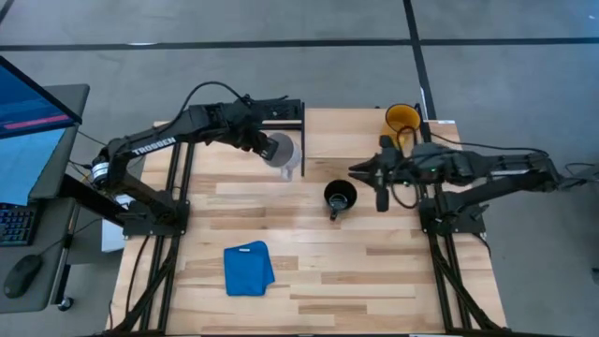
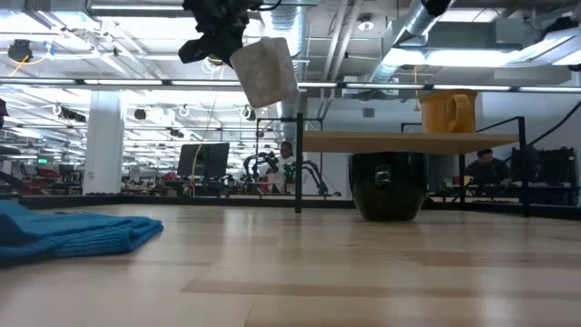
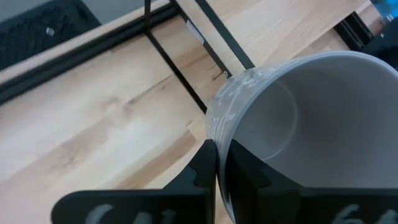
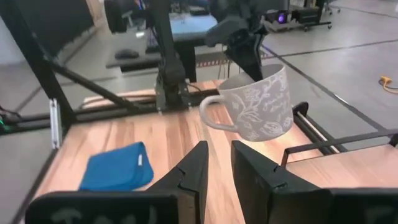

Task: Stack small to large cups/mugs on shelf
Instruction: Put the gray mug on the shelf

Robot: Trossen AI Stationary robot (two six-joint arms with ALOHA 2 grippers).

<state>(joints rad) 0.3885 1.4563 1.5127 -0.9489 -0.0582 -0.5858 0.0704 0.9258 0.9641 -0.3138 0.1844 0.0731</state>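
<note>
A pale grey-white mug (image 1: 284,150) with a flower pattern hangs in the air near the shelf's left end, tilted, with my left gripper (image 1: 267,145) shut on it. The black mug (image 1: 339,197) stands on the tabletop in front of the shelf (image 1: 351,131). The yellow mug (image 1: 402,119) stands on the shelf's right end. My right gripper (image 1: 357,171) hovers right of the black mug, high above the table. A narrow gap stands between its fingers, with nothing in it (image 4: 219,155). My left gripper pinches the mug's wall at the rim (image 3: 217,146), one finger inside the mug (image 3: 249,177) and one outside (image 3: 199,177). It comes slanting down from the table's left. The mug (image 2: 265,71) hangs tilted, lifted clear of table and shelf, its handle (image 4: 208,115) to one side.
A folded blue cloth (image 1: 248,269) lies on the tabletop toward the near left. The shelf's black frame legs (image 3: 180,74) stand close below the held mug. A monitor and keyboard (image 1: 19,225) sit off the table's left. People sit in the room beyond.
</note>
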